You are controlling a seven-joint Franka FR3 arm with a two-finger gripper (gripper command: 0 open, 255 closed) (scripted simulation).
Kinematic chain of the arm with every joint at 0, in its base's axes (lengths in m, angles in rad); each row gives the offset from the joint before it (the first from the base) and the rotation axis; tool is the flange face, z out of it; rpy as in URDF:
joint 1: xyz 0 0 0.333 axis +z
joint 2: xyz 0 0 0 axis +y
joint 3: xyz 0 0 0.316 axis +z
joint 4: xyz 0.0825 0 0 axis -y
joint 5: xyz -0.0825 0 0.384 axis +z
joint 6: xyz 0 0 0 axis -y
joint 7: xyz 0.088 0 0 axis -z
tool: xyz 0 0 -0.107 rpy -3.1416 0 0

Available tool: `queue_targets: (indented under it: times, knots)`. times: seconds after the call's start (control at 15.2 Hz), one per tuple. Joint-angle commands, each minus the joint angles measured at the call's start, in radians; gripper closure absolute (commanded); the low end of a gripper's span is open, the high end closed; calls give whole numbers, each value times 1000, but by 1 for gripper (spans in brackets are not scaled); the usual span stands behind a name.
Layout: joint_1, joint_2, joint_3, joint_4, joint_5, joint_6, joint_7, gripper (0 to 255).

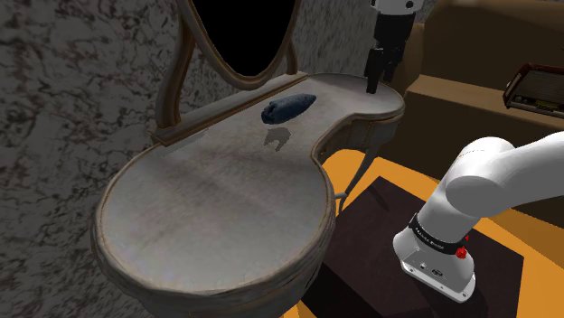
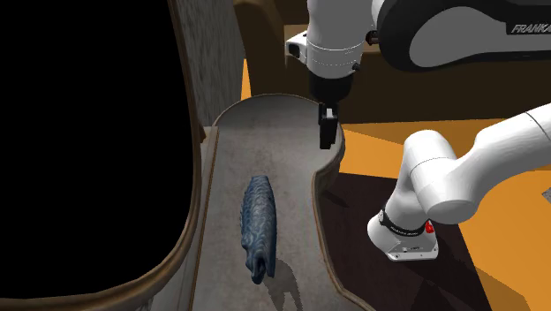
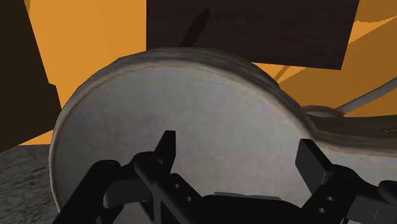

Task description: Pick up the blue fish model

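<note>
Though apart, one fish (image 1: 289, 107), one gripper (image 1: 373, 88).

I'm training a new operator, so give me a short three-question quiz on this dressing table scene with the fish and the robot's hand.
1. True or false: the all-black two-finger hand is clasping the dark blue fish model.
2. Multiple choice: the fish lies A) on the grey kidney-shaped table top, near the oval mirror's wooden frame; B) on the orange floor; C) on the dark stand.
3. Fill in: the hand's fingers are ____.
Key: 1 false; 2 A; 3 open.
</note>
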State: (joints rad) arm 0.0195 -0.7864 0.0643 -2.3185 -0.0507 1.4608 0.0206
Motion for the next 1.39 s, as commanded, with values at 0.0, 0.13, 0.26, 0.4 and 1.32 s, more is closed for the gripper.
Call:
queue_targets:
  times: [0.0,0.13,0.26,0.4,1.32]
  knots:
    - [0,0,0,0,0,0,0,0]
    - [-23,-7,48,-5,72,-4,146,0]
    - [-47,-8,97,-5,146,1,292,0]
    - [-73,-2,146,1,217,13,437,0]
    - [-315,197,493,182,547,274,1408,0]
